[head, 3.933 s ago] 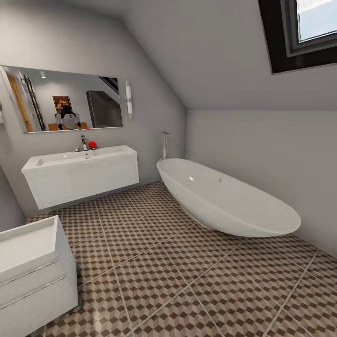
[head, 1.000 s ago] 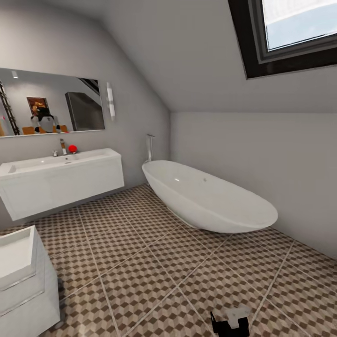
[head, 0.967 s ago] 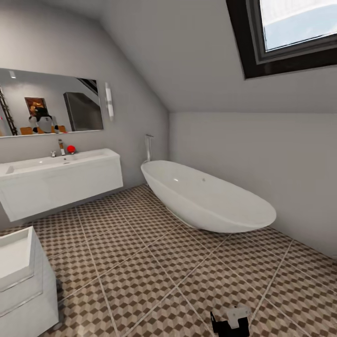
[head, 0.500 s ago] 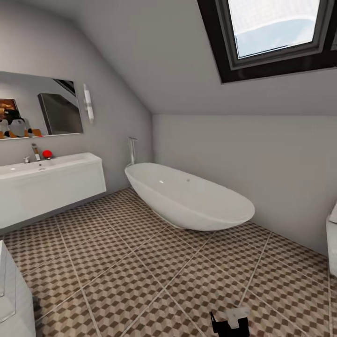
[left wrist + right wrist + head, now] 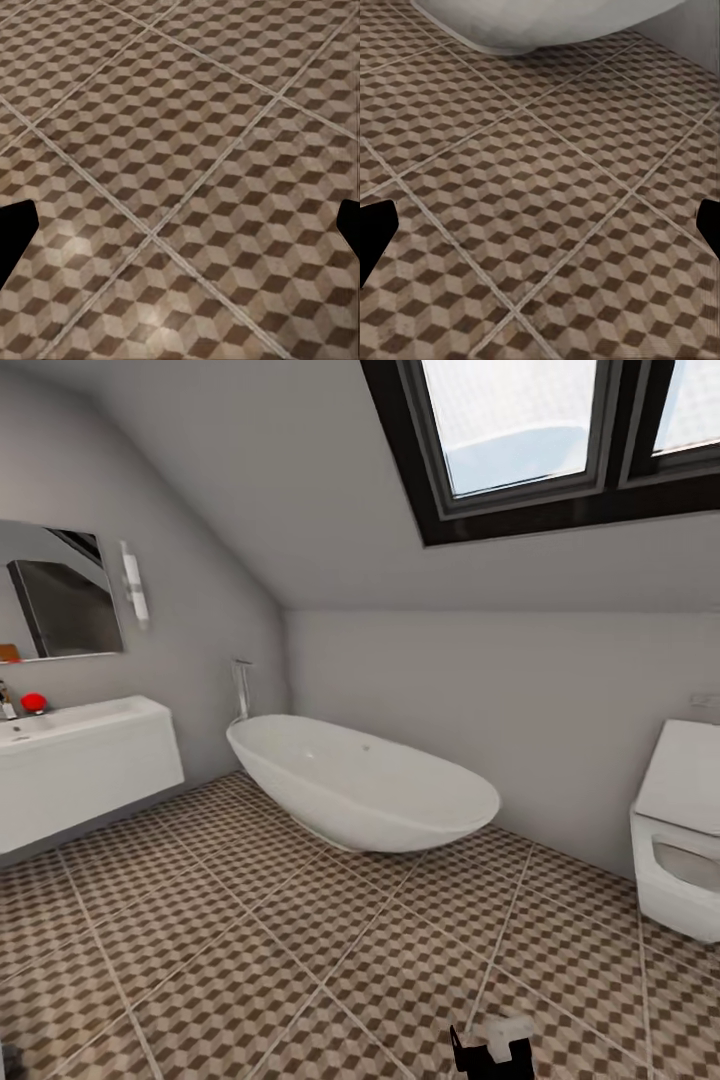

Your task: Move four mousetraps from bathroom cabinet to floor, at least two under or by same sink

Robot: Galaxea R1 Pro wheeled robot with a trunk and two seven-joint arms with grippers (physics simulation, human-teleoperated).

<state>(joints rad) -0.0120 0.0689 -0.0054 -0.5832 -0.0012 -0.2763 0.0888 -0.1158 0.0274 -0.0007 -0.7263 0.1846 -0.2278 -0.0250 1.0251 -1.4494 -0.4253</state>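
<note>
The mousetraps and the orange-brown cabinet are out of view. The bathroom floor (image 5: 300, 950), tiled in a brown, beige and white cube pattern, spreads out ahead of me. In the left wrist view my left gripper (image 5: 180, 236) hangs open over bare tiles (image 5: 187, 150), its dark fingertips (image 5: 15, 240) far apart. My right gripper (image 5: 540, 232) is open too, above tiles (image 5: 547, 187) close to the tub's underside (image 5: 532, 22). A black and white piece of an arm (image 5: 490, 1050) pokes in at the head view's lower edge.
A white oval bathtub (image 5: 360, 785) stands against the far wall. A wall-hung white sink vanity (image 5: 80, 765) with a red object (image 5: 34, 702) on it is at the left. A white toilet (image 5: 680, 840) is at the right. A sloped ceiling with skylights (image 5: 520, 430) hangs overhead.
The camera has turned to the right. The sink and tub have slid left in the picture, the near white unit has left it, and the toilet and a second skylight have come in.
</note>
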